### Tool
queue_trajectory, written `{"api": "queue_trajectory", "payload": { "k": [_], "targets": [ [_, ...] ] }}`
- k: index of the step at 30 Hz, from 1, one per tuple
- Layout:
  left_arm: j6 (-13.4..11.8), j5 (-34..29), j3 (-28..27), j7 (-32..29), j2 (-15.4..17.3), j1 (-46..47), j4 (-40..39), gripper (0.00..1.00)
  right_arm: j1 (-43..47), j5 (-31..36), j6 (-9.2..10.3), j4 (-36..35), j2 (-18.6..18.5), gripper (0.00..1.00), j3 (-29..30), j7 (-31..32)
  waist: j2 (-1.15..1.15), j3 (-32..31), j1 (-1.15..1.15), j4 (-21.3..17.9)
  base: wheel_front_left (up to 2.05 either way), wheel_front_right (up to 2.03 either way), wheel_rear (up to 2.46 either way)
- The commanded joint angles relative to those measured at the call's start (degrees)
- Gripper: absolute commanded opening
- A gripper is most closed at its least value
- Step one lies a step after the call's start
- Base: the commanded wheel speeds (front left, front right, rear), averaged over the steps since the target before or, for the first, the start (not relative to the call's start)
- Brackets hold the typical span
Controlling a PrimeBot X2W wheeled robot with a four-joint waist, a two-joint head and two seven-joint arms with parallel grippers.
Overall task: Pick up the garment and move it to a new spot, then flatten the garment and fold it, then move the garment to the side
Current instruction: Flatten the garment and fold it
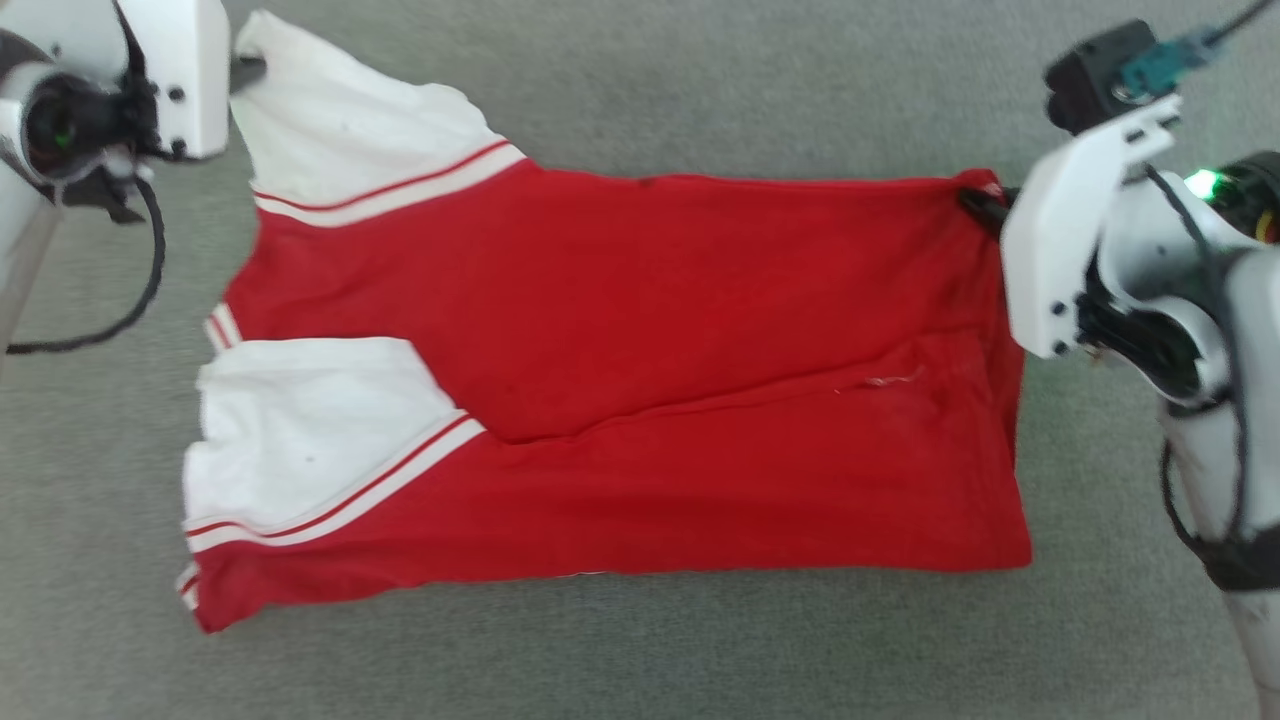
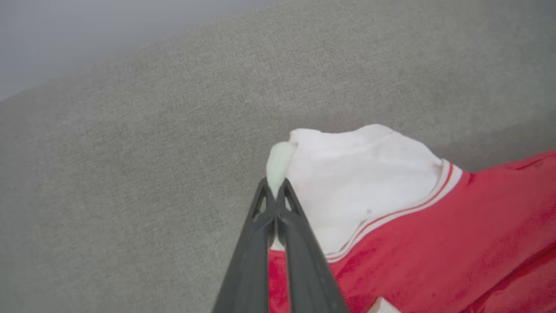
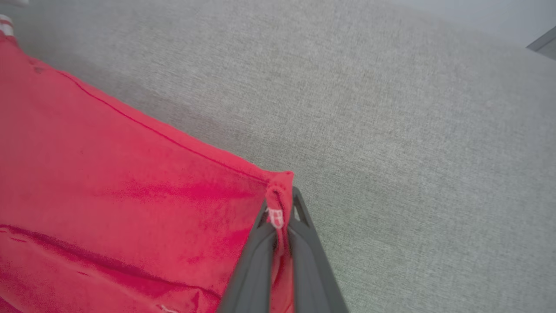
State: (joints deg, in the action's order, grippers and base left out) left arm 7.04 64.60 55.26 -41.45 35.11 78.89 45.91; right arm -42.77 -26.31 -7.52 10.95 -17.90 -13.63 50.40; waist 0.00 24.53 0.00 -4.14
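Note:
The garment, a red shirt with white sleeves and red-and-white striped trim, lies folded lengthwise on the grey cloth surface; its lettering is hidden. My left gripper is shut on the tip of the far white sleeve, pinching a small white fold between its fingertips. My right gripper is shut on the garment's far red hem corner, the cloth bunched between its dark fingers. The fold's upper layer is stretched between the two grippers.
Grey fabric surface surrounds the shirt on all sides. A black cable hangs from my left arm near the shirt's left edge. A pale wall lies beyond the surface's edge.

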Motion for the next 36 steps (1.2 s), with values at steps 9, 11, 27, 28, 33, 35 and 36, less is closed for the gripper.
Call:
{"api": "queue_trajectory", "payload": {
  "k": [9,11,27,28,33,35,36],
  "targets": [
    [-6.33,1.74,1.57,-6.08,6.83,-7.74,-17.86,0.0,10.1,-2.31,0.06,-13.8,-4.28,0.0,3.87,2.07,0.0,-4.97,0.0,4.17,0.0,0.0,0.0],
    [-8.87,1.9,2.0,-7.47,9.17,-10.17,-23.53,0.0,12.14,-2.58,0.05,-16.75,-4.72,0.0,4.15,2.92,0.0,-5.36,0.0,4.6,0.0,0.0,0.0],
    [-24.31,6.57,5.21,-9.13,20.73,-28.54,-49.68,0.0,27.61,-4.4,0.05,-21.93,-3.09,0.0,7.83,6.58,0.0,-5.66,0.0,5.63,0.0,0.0,0.0],
    [-24.43,6.84,5.47,-8.71,20.57,-29.4,-48.96,0.0,27.96,-4.45,0.05,-20.92,-2.91,0.0,7.45,6.3,0.0,-5.72,0.0,5.61,0.0,0.0,0.0],
    [-23.24,7.18,4.92,-3.73,18.33,-32.11,-43.6,0.67,26.95,-3.24,0.05,-16.29,-2.29,1.0,5.85,2.42,0.0,-6.61,0.0,5.44,0.0,0.0,0.0],
    [-22.1,6.68,4.68,-1.34,17.69,-32.66,-42.37,1.0,26.77,-3.56,0.04,-15.65,-1.79,1.0,5.38,1.28,0.0,-7.2,0.0,5.47,0.0,0.0,0.0],
    [-21.67,6.7,4.29,-0.01,17.44,-32.96,-41.69,1.0,27.08,-3.77,0.04,-15.6,-1.86,1.0,5.26,0.93,0.0,-7.56,0.0,5.53,0.0,0.0,0.0]
  ]
}}
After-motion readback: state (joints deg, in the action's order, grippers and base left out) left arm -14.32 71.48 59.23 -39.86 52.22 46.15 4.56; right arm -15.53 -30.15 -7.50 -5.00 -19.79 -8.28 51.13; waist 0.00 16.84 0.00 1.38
